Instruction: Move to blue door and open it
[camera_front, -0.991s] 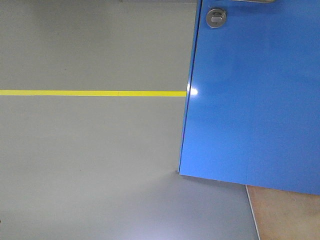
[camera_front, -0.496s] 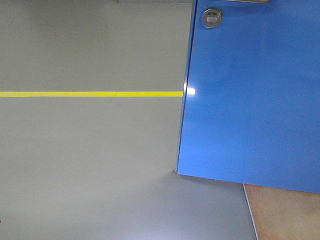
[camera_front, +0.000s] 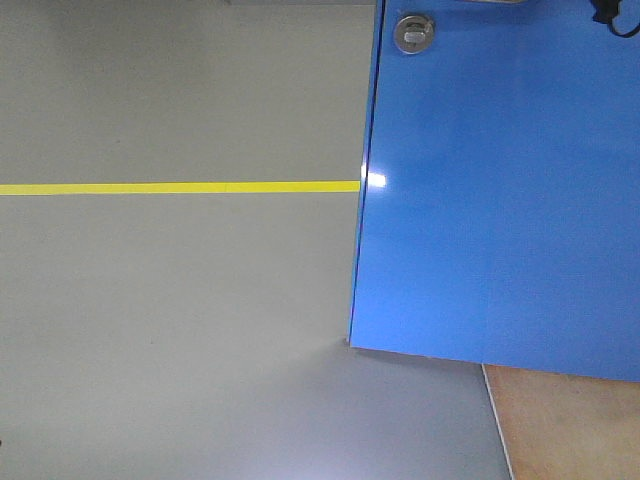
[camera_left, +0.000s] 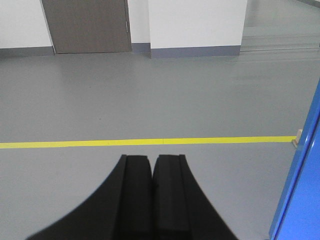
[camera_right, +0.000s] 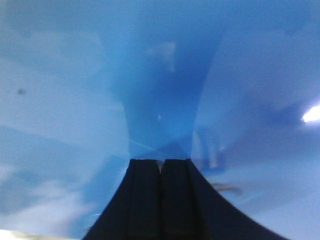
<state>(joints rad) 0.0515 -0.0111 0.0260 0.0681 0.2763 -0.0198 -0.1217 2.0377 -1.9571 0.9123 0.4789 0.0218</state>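
The blue door (camera_front: 500, 200) fills the right half of the front view, glossy, with its round silver thumb-turn lock (camera_front: 413, 33) near the top edge. The lever handle is cut off at the top. Its edge also shows at the right of the left wrist view as a blue door edge (camera_left: 300, 200). My right gripper (camera_right: 161, 162) is shut, its tips very close to the blue door panel (camera_right: 75, 100), which fills that view with reflections. Shut as well and holding nothing, my left gripper (camera_left: 151, 159) hangs over the grey floor.
A yellow floor line (camera_front: 180, 187) runs across the grey floor up to the door's edge. A brown floor patch (camera_front: 570, 425) lies under the door at bottom right. A grey-brown door (camera_left: 87, 25) and white walls stand far off in the left wrist view.
The blue door has shifted left and slightly up in the front view, as the base moved. A small dark object has come into view at the top right corner.
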